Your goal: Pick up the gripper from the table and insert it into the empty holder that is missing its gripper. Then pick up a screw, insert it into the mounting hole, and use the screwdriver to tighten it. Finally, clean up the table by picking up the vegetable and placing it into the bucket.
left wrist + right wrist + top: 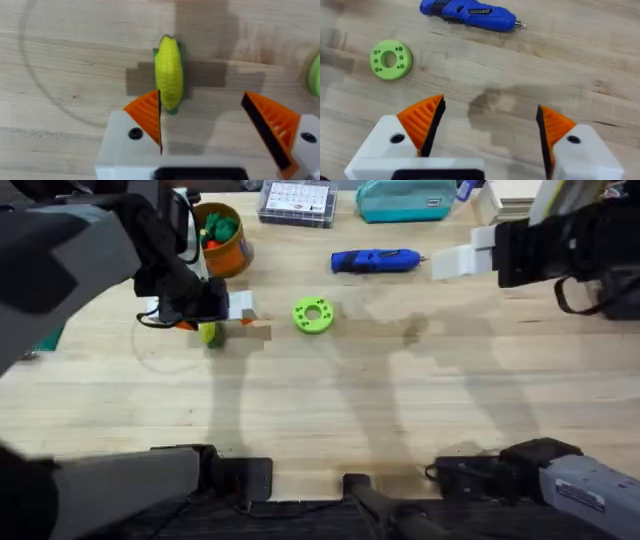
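Cleanup step, by the look of it. Left hand [202,120] spread open over the small yellow corn-cob vegetable [169,72], lying on the wooden desk [75,60] against one orange pad, off-centre. Next: centre, lower, close. Right hand [490,125] open, bright blue cylindrical screwdriver [470,13] well ahead.

Light wood table [420,400], visible grain. Landmark: green ring-shaped disc [313,315], lying flat mid-table. Vegetable [209,333], a yellow corn piece, lies on the wood well to the disc's left. Orange bucket [224,240] stands beyond that, toward the far edge. Blue screwdriver [375,260] lies on its side beyond the disc, slightly right. Teal pouch [405,200] and clear parts box [296,202] along the far edge.
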